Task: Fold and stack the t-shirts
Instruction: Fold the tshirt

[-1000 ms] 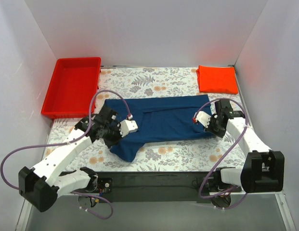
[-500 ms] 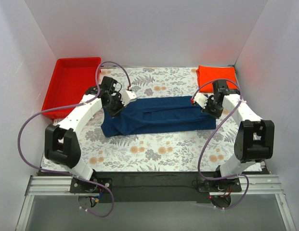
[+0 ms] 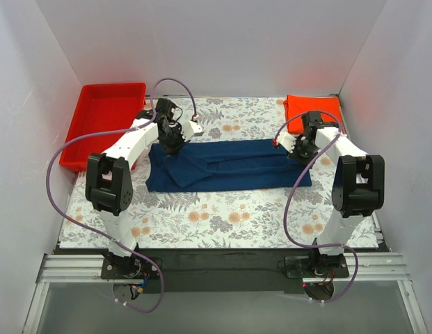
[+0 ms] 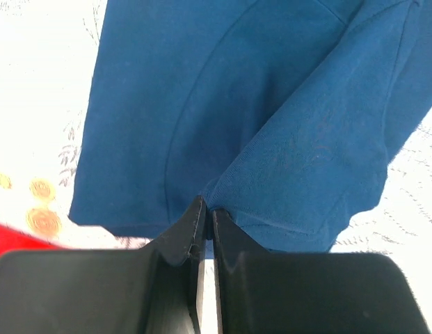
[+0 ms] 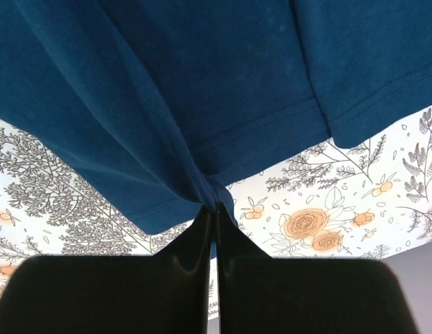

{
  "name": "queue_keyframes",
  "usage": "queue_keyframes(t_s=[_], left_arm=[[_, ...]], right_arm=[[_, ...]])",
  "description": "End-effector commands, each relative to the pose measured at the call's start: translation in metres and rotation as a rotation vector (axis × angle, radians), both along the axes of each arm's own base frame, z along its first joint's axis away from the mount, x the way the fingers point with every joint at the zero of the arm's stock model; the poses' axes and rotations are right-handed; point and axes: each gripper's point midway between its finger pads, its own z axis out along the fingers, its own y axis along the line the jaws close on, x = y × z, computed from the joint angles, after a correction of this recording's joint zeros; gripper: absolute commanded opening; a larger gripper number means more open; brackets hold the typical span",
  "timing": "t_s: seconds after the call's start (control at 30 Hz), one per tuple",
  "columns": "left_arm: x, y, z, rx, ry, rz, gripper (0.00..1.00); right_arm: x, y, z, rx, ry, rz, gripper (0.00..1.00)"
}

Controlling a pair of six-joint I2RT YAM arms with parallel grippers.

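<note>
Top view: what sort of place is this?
Probably a robot lab test booth: plain white walls box in a floral-covered table, and a left arm and right arm are bolted to a black rail at its near edge.

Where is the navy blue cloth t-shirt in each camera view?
Top external: navy blue cloth t-shirt stretched across mid-table.
Left wrist: t-shirt fills the upper frame, pinched in the shut left gripper.
Right wrist: t-shirt fills the top, pinched in the right gripper.
Shared landmark: the floral tablecloth under it.

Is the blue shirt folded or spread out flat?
Partly folded: navy shirt doubled into a long band, left gripper and right gripper pinching its edge.
</note>
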Motion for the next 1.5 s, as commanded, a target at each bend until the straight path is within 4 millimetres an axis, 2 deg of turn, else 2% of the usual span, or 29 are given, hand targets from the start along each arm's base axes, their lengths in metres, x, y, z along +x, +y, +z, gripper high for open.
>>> queue_keyframes(t_s=[0.0,0.47,0.67,1.03,1.1,1.13,1.17,1.2,1.27,1.33,1.37,1.4,1.47], left_arm=[[0.011,-0.006,0.014,-0.02,-0.037,-0.049,0.0],[0.017,0.008,0.002,-0.011,-0.024,-0.013,0.0],[0.022,0.007,0.005,-0.021,-0.031,-0.005,0.0],[0.034,0.007,-0.011,-0.008,-0.025,0.018,0.0],[0.038,0.006,-0.012,-0.014,-0.027,0.032,0.01],[0.04,0.006,-0.011,-0.02,-0.027,0.044,0.05],[0.04,0.005,-0.012,-0.028,-0.022,0.052,0.1],[0.044,0.004,-0.006,-0.046,-0.027,0.084,0.24],[0.044,0.006,0.007,-0.097,-0.015,0.138,0.34],[0.04,0.008,0.023,-0.164,0.02,0.218,0.45],[0.03,0.014,0.026,-0.203,0.075,0.244,0.5],[0.022,0.017,0.038,-0.238,0.091,0.284,0.5],[-0.003,0.023,0.035,-0.286,0.182,0.354,0.52]], right_arm=[[0.015,-0.001,0.009,-0.005,-0.024,0.043,0.01],[0.032,-0.006,-0.003,-0.026,-0.008,0.048,0.01],[0.032,-0.009,-0.011,-0.035,0.006,0.048,0.01],[0.041,-0.009,-0.015,-0.031,0.009,0.022,0.01],[0.04,-0.01,-0.018,-0.032,0.016,0.005,0.09],[0.04,-0.011,-0.017,-0.034,0.017,-0.003,0.13],[0.04,-0.01,-0.016,-0.032,0.015,-0.014,0.25],[0.04,-0.011,-0.014,-0.029,0.013,-0.037,0.3],[0.04,-0.012,-0.005,-0.018,-0.008,-0.068,0.42],[0.039,-0.017,0.005,0.01,-0.024,-0.129,0.45],[0.039,-0.02,0.018,0.027,-0.052,-0.156,0.49],[0.039,-0.031,0.025,0.051,-0.065,-0.208,0.52],[0.026,-0.028,0.039,0.145,-0.025,-0.28,0.55]])
